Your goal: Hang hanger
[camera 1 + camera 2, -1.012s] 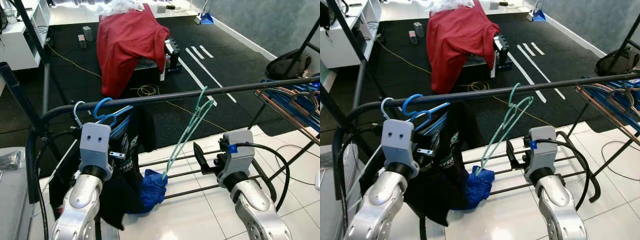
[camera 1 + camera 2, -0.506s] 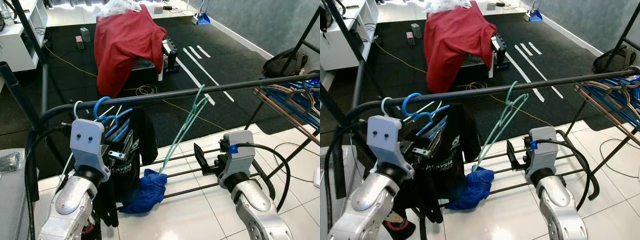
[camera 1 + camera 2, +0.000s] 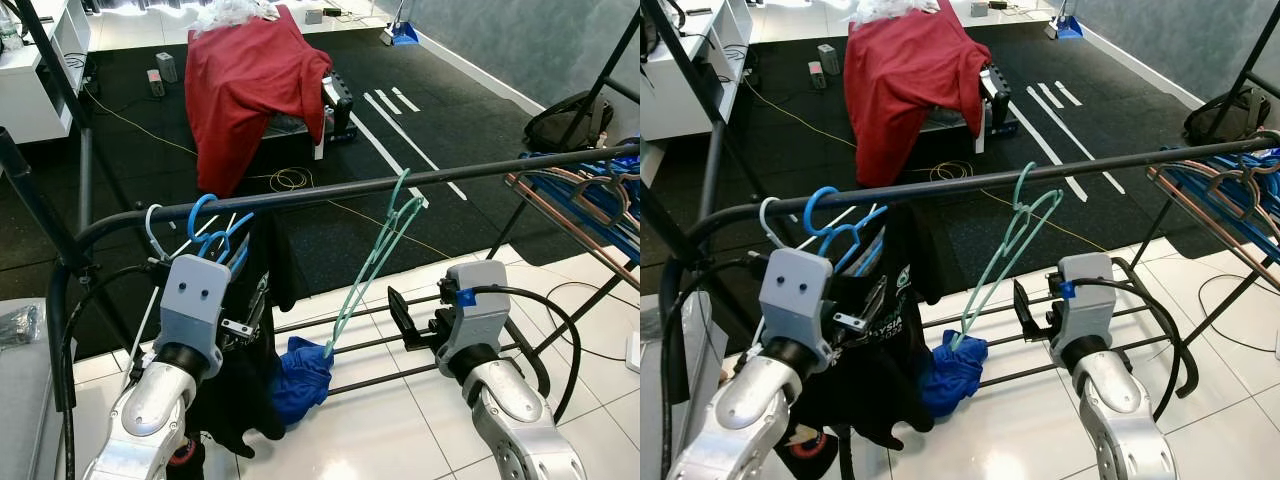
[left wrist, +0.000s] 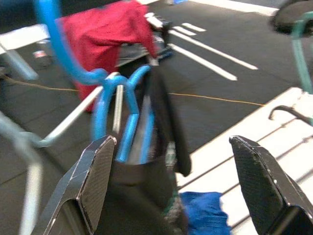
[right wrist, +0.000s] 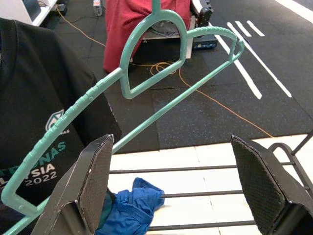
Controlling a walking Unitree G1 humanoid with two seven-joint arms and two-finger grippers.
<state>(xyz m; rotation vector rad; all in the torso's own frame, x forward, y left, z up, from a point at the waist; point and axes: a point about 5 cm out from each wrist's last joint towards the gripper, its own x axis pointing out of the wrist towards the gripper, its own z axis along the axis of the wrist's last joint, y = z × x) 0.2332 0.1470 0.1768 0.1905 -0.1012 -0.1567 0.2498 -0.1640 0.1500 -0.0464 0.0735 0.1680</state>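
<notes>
A long dark rail (image 3: 330, 193) crosses the scene above white tiled floor (image 3: 400, 440), with open black mat (image 3: 140, 170) beyond it. A black shirt (image 3: 890, 330) hangs at the rail's left end among blue hangers (image 3: 215, 235). The teal hanger (image 3: 375, 265) hangs mid-rail, tilted, its low end free above a blue cloth (image 3: 300, 375). The left gripper (image 4: 181, 186) sits just before the blue hangers, fingers wide and empty. The right gripper (image 5: 171, 191) faces the teal hanger, apart from it, fingers wide.
</notes>
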